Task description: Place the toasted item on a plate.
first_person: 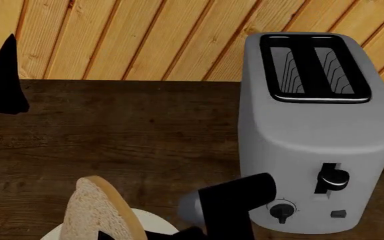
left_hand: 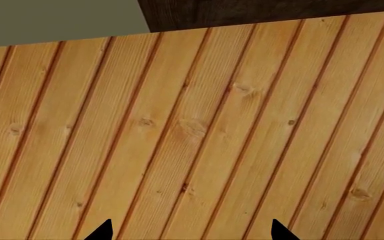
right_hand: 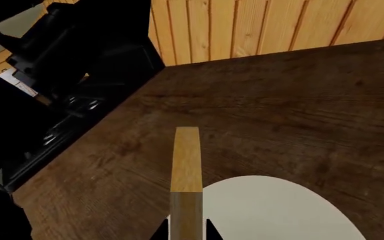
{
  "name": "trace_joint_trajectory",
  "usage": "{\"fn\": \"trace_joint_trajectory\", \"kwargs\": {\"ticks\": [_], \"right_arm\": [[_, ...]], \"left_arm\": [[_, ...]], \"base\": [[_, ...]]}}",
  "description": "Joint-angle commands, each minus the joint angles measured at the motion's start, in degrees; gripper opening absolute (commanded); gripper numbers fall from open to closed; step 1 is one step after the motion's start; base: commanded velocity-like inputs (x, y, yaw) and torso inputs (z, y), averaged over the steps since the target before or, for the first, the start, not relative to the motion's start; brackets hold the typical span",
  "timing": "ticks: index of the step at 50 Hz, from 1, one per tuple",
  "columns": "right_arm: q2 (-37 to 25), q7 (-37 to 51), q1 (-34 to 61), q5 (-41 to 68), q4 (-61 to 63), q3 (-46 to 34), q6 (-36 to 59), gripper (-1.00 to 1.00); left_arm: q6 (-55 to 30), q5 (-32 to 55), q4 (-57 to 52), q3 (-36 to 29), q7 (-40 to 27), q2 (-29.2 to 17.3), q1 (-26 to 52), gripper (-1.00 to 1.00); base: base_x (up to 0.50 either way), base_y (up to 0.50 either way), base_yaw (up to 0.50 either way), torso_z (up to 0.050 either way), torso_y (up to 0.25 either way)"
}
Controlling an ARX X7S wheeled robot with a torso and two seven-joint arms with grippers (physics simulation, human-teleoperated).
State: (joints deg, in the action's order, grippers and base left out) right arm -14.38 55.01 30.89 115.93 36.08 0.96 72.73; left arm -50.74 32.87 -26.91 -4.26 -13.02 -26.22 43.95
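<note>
**Toast held on edge over plate**

The toasted item, pale beige crumb ringed by tan-brown crust, rounded top uppermost, is being held upright above the plate by the right gripper, fingers clamped on it. The left gripper is being shown with fingertips apart, beside the toaster-bearing table

Pine plank wall (knotty, diagonal), dark wooden tabletop, even light

The right arm is matte black with blocky links, and it has one rounded grey metal joint cap. The left tool shows two black pointed fingertips. The left arm is black too, with small silver fittings and screws.
</note>
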Motion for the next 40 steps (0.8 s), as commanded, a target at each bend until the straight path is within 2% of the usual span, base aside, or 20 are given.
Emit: {"fn": "trace_joint_trajectory", "kwargs": {"ticks": [1, 40], "right_arm": [[0.5, -4.1, -2.0, -4.4, -0.9, 0.9, 1.8, -1.0], [0.8, -14.0, -6.6, -15.3, -2.0, -0.4, 3.7, -1.0]], "left_arm": [[0.1, 0.2, -0.2, -0.1, -0.2, 0.0, -0.3, 1.0], [1.2, 0.0, 1.2, -1.1, 0.0, -0.3, 0.3, 1.0]], "base": [[0.0, 0.0, 0.0, 0.0, 0.0], [0.0, 0.0, 0.0, 0.0, 0.0]]}}
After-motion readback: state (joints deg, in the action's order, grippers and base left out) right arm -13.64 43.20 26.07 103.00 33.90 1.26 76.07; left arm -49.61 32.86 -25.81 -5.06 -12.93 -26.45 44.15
